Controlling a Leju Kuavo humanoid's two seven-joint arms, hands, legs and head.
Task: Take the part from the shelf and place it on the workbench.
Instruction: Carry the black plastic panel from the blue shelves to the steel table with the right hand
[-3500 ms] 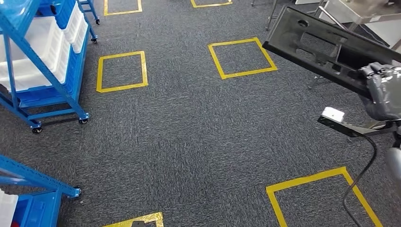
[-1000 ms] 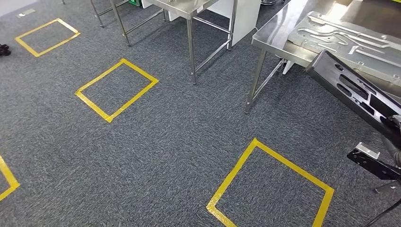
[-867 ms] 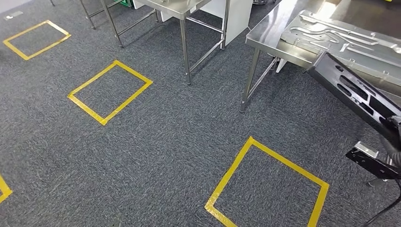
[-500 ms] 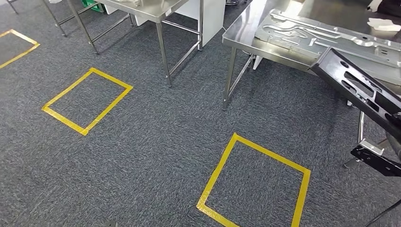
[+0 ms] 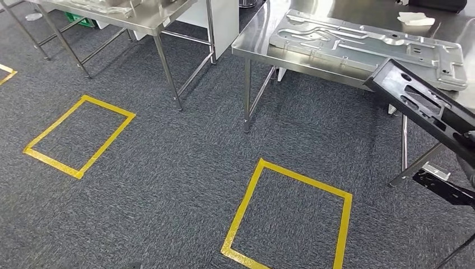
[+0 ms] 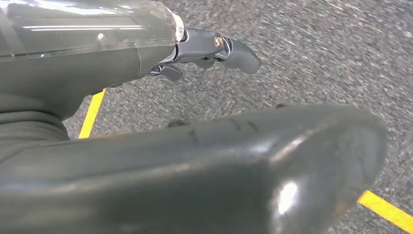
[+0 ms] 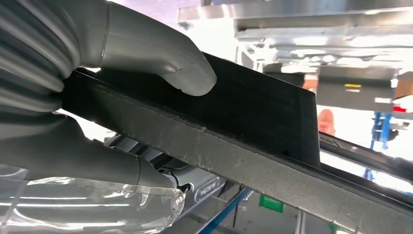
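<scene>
Carrying is the step in hand: the right hand (image 7: 97,97) has its fingers (image 7: 160,58) clamped on one end of the black slotted part (image 5: 425,109), which juts tilted over the near edge of the steel bench (image 5: 257,42) at the right. Bare steel for setting it down looks ample behind the silver stamped panel (image 5: 364,42), so I would level the part first. Left hand (image 6: 195,161) holds nothing, fingers apart, over carpet.

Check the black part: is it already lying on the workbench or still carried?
Carried. The right hand grips the black part in the air, tilted, its upper end over the edge of the steel workbench, not resting on it.
</scene>
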